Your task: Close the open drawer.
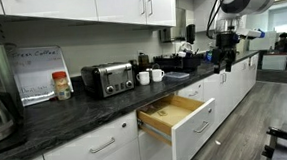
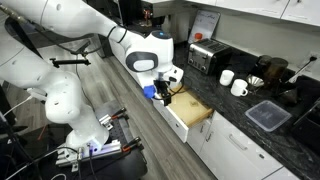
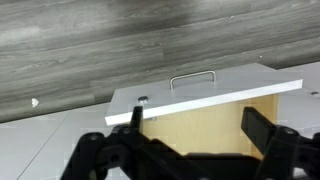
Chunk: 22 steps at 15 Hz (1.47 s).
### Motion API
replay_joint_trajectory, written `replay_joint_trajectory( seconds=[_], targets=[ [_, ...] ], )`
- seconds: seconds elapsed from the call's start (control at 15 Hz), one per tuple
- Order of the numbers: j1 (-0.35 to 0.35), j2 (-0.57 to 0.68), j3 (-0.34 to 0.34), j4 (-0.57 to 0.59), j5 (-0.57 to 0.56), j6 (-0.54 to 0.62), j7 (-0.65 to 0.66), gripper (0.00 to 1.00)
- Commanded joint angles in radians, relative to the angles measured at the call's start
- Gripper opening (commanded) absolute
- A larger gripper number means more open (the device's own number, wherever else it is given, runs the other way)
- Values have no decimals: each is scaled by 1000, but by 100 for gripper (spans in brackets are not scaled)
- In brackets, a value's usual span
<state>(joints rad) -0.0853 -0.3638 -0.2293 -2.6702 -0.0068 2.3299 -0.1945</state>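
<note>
The open drawer [image 1: 190,126] has a white front, a silver bar handle and a light wood inside, and it sticks out from under the dark counter. It also shows in an exterior view [image 2: 190,108]. In the wrist view its front [image 3: 200,95] lies across the middle, with the wood box below. My gripper [image 3: 197,125] is open and empty, with its fingers spread wide above the wood interior. In both exterior views the gripper [image 1: 222,53] [image 2: 163,92] hangs above and to one side of the drawer, not touching it.
On the dark counter [image 1: 85,112] stand a toaster [image 1: 107,79], two white mugs [image 1: 149,77] and a jar [image 1: 62,86]. A plastic container [image 2: 268,115] lies on it. Closed white drawer fronts [image 1: 100,148] flank the open one. A wood floor [image 3: 120,40] lies in front.
</note>
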Motion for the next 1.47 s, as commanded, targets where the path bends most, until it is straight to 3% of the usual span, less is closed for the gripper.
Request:
replay_joint_trajectory(
  seconds=[0.0, 0.27, 0.93, 1.4],
  targets=[
    [9, 56, 1, -27, 51, 43, -60, 100],
    [28, 110, 5, -52, 84, 105, -114, 100],
    [20, 127, 20, -52, 79, 76, -106, 100],
    [51, 226, 24, -85, 146, 191, -173, 100]
  ],
)
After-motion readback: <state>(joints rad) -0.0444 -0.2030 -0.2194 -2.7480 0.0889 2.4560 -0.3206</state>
